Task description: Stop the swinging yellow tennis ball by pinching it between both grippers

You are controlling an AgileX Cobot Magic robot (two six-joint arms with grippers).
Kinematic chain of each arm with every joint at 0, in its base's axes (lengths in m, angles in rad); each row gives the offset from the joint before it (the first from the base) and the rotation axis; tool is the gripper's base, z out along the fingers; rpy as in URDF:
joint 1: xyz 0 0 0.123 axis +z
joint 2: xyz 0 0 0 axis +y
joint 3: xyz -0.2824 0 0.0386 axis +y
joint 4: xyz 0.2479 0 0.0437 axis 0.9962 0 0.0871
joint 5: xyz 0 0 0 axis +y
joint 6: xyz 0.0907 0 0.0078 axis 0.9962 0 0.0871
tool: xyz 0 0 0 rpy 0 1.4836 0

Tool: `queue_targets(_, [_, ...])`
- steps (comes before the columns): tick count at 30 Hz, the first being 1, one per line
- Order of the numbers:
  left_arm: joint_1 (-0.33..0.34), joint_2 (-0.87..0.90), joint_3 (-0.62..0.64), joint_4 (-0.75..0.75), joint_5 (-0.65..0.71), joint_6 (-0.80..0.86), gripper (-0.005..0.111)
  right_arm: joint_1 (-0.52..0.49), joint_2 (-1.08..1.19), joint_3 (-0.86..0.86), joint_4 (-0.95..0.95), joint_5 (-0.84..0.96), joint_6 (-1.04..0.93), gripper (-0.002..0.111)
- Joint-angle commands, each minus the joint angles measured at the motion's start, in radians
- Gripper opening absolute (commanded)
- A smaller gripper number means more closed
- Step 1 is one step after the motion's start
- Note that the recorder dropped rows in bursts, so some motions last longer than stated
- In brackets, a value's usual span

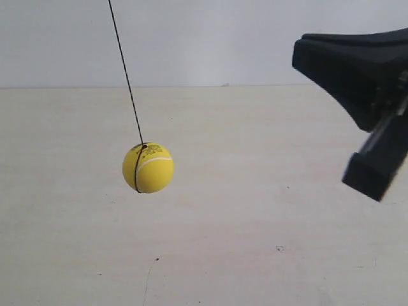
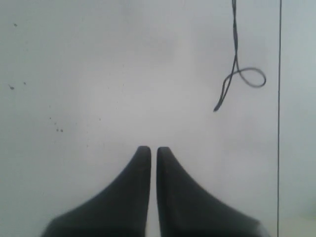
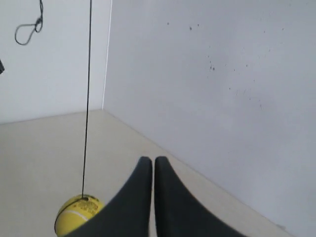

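The yellow tennis ball (image 1: 148, 167) hangs above the table on a thin black string (image 1: 126, 73), which slants up to the left; its white seam and printed sticker face the camera. The black end of the arm at the exterior view's right (image 1: 357, 83) is well to the right of the ball, at about its height or a little higher, and not touching it. In the right wrist view my right gripper (image 3: 149, 159) is shut and empty, with the ball (image 3: 76, 216) off to one side of its fingers. My left gripper (image 2: 149, 149) is shut and empty, facing a blank wall. Only the string (image 2: 279, 113) shows there; the ball is out of that view.
A pale wooden table (image 1: 255, 242) lies under the ball, with a white wall (image 1: 204, 38) behind it. A spare looped end of string (image 2: 244, 79) hangs high against the wall, and this loop (image 3: 27, 32) also shows in the right wrist view.
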Motion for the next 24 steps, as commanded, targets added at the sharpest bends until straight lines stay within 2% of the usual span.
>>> queue_targets(1, [-0.009, -0.092, 0.005, -0.010, 0.009, -0.024, 0.005, 0.000, -0.135, 0.034, 0.046, 0.003, 0.005, 0.000])
queue_targets(5, [-0.009, -0.180, 0.003, -0.010, 0.055, -0.024, 0.005, 0.000, -0.242, 0.036, 0.046, 0.012, 0.034, 0.000])
queue_targets(15, [-0.009, -0.397, -0.069, -0.010, 0.336, -0.076, 0.005, 0.000, -0.464, 0.036, 0.046, 0.117, 0.072, 0.000])
queue_targets(20, [-0.009, -0.496, -0.145, -0.006, 0.527, -0.084, 0.005, 0.000, -0.544, 0.036, 0.046, 0.128, 0.074, 0.000])
queue_targets(24, [-0.009, -0.556, -0.187, -0.002, 0.596, -0.084, 0.005, 0.000, -0.581, 0.036, 0.046, 0.164, 0.074, 0.000])
